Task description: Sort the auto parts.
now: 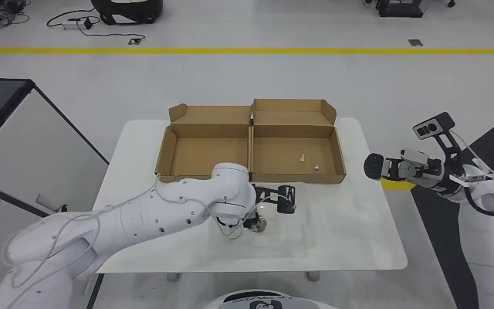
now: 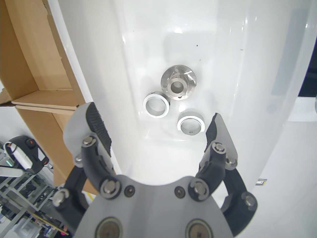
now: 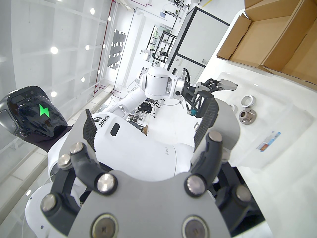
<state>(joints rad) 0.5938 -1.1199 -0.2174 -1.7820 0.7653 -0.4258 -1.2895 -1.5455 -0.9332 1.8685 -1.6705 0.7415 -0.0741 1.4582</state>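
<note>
Findings at the table (image 1: 347, 232):

The left gripper (image 2: 154, 127) hangs over the front middle of the table with its fingers (image 2: 97, 122) spread wide and nothing between them. Three loose metal parts lie on the white surface directly beneath it. The first is a flanged hub (image 2: 178, 85), standing with its bore upward. An open ring (image 2: 156, 105) lies just beside the hub, and whether the two touch cannot be told. A second ring (image 2: 191, 125) lies a little apart from both, close to one fingertip. No finger touches any of the three.

Two open cardboard boxes stand side by side along the far edge of the table, with their adjoining walls touching. The left box (image 1: 204, 154) shows a bare floor. The right box (image 1: 270, 158) holds a bolt (image 1: 301, 157) lying flat, and near it a small pale part (image 1: 317, 165) too small to identify.

The right gripper (image 3: 148, 125) is held in the air beyond the table's right edge, well apart from the boxes and the loose parts. Its fingers stand wide apart and grasp nothing.
</note>
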